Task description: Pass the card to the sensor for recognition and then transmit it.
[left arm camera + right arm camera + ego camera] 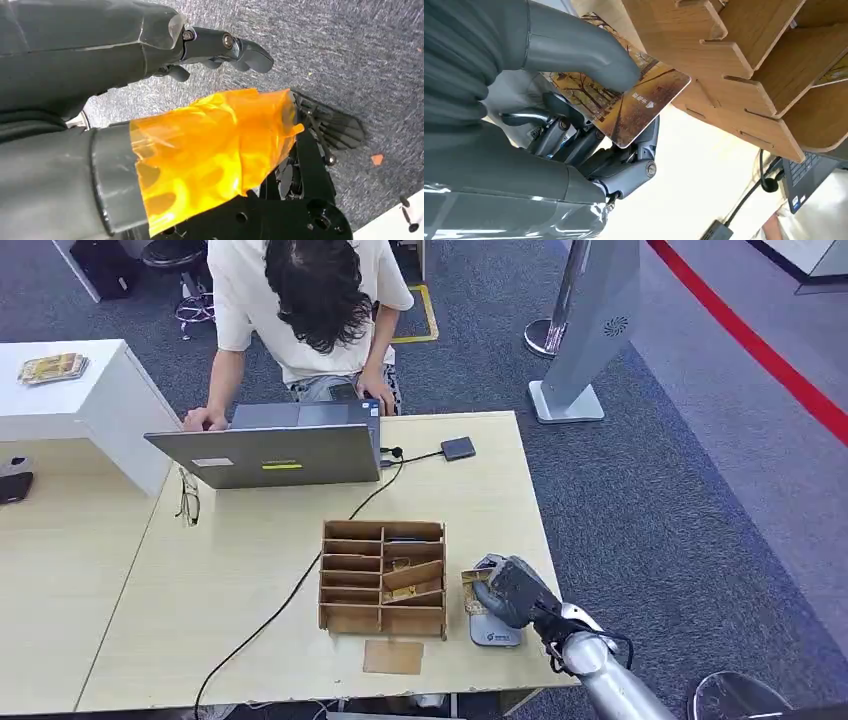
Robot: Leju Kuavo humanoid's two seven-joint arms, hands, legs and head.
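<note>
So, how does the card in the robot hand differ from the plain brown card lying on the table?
The picture-printed card is pinched in the right robot hand beside the wooden compartment organizer; the plain brown card lies flat on the light wooden table, untouched. The held card shows autumn trees and printed text; the brown one looks blank. Both are thin rectangles.

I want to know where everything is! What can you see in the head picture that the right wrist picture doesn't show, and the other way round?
Head view alone: the person's head, the glasses, the flat brown piece near the table's front edge, and the grey sensor under the right hand.

Right wrist view alone: the tree picture and small print on the card, with the thumb pressing on top and dark fingers underneath.

Both share: the card, the wooden organizer, the laptop, the black cable and the table.
</note>
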